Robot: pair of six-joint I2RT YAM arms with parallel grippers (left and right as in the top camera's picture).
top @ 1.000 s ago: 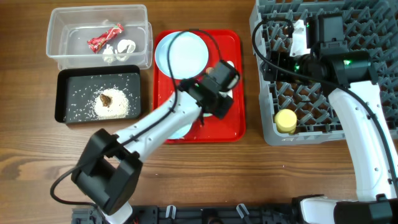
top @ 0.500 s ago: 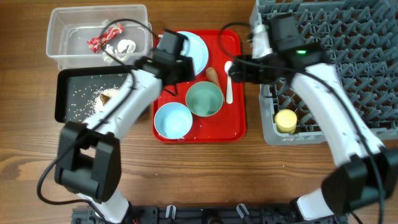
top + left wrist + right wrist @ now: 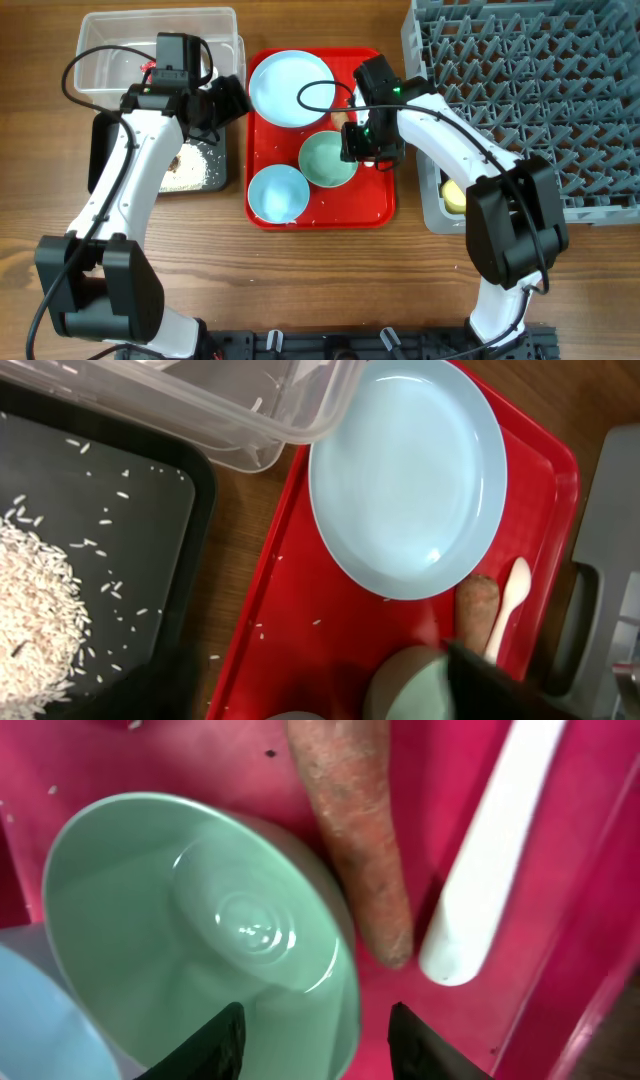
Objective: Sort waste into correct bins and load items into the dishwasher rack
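We note right gripper (image 3: pixel 318 1045) partly open, fingers either side of green bowl (image 3: pixel 180 920) right rim, not closed on it. Carrot (image 3: pixel 352 830), spoon (image 3: pixel 490 870) just right of bowl on tray (image 3: pixel 375 203). Left gripper (image 3: pixel 232 100) wide, empty, by clear tub (image 3: pixel 92 50) near right corner. Cup (image 3: pixel 455 193) in rack (image 3: pixel 530 100).

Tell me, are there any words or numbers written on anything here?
None can be read. The plate, green bowl, red tray, grey rack and black bin show no writing. Any print on what lies in the clear bin is too small to read.
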